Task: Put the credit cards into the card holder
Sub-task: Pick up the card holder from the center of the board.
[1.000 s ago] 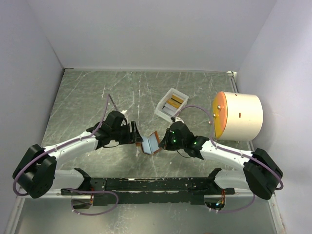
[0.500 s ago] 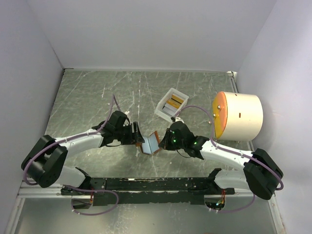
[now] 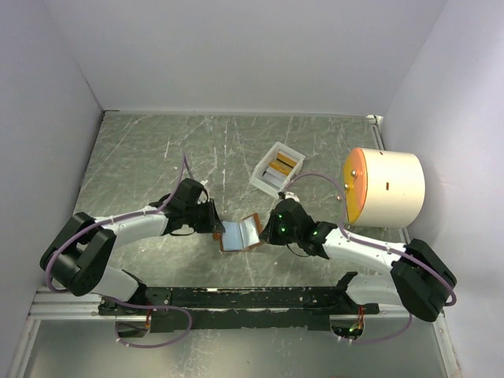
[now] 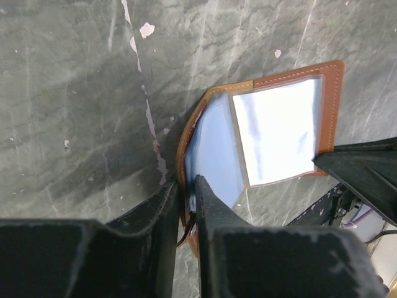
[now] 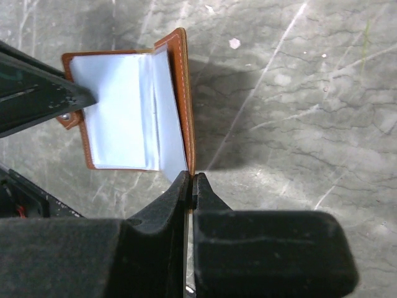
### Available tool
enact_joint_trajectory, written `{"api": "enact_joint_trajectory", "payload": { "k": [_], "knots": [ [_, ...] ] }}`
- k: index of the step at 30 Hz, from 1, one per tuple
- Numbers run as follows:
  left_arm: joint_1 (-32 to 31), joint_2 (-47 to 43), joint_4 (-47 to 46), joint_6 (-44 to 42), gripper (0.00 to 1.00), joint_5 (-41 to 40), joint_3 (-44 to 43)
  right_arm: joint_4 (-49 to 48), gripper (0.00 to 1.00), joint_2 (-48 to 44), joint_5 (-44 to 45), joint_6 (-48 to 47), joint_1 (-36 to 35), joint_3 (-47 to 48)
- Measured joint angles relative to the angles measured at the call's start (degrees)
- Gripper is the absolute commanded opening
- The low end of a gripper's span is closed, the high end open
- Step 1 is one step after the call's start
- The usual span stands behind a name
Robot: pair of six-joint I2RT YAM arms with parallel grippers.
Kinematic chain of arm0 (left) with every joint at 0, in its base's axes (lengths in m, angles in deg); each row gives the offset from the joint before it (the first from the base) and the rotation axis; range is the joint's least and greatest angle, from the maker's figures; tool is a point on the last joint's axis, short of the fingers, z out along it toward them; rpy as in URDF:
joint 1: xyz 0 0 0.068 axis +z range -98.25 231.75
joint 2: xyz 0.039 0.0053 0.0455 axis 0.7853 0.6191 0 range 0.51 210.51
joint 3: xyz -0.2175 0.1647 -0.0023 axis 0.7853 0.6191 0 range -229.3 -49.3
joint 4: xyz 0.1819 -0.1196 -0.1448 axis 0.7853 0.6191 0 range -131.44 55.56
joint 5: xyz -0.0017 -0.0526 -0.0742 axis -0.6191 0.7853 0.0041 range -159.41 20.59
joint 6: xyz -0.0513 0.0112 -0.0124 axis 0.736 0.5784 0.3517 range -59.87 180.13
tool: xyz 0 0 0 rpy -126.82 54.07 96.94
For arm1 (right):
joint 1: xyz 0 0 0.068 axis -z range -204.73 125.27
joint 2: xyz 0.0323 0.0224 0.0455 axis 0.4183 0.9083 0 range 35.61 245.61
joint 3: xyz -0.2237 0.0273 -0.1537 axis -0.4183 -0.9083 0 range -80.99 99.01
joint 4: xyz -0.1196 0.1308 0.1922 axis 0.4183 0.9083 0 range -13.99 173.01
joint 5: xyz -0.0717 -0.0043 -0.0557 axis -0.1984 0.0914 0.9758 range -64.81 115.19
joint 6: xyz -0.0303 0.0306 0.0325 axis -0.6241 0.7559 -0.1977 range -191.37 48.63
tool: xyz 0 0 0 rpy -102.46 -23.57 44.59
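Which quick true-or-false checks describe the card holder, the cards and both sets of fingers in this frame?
1. The card holder is open between the two arms. True.
2. The credit cards sit in the card holder's pockets. False: they lie in the white tray; no card shows in the pockets.
3. The right fingers pinch an edge of the card holder. True.
4. The left fingers hold a credit card. False: they close on the card holder's opposite edge.
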Motion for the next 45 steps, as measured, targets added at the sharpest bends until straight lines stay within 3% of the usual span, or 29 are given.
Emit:
{"api": "enact_joint_trajectory", "payload": {
  "k": [4, 7, 11, 22, 26, 34, 45],
  "knots": [
    [0.4, -0.3, -0.8, -0.2, 0.13, 1.4, 0.2, 0.4, 0.17, 1.2, 1.0, 0.4, 0.0, -0.2],
    [0.5, -0.5, -1.0, -0.6, 0.14, 2.4, 0.3, 1.5, 0.28, 2.0, 1.3, 0.5, 0.0, 0.0],
    [0.6, -0.8, -0.8, -1.7, 0.14, 3.3, 0.2, 5.0, 0.35, 3.0, 2.1, -1.0, 0.0, 2.3],
    [0.7, -2.2, 3.8, -4.8, 0.12, 5.4, -2.6, 14.0, 0.39, 3.5, 7.9, -11.1, 0.2, 16.0],
    [0.8, -3.5, 6.6, -6.0, 0.12, 5.4, -4.0, 14.1, 0.40, 6.4, 10.6, -17.1, 3.9, 20.6],
    [0.8, -6.0, 16.7, -8.2, 0.12, 4.1, -9.0, 12.1, 0.43, 19.2, 16.0, -31.2, 11.3, 33.3],
    [0.8, -9.9, 22.0, -12.0, 0.11, 3.5, -11.0, 10.8, 0.45, 39.7, 26.4, -53.4, 12.5, 50.0]
  ]
}}
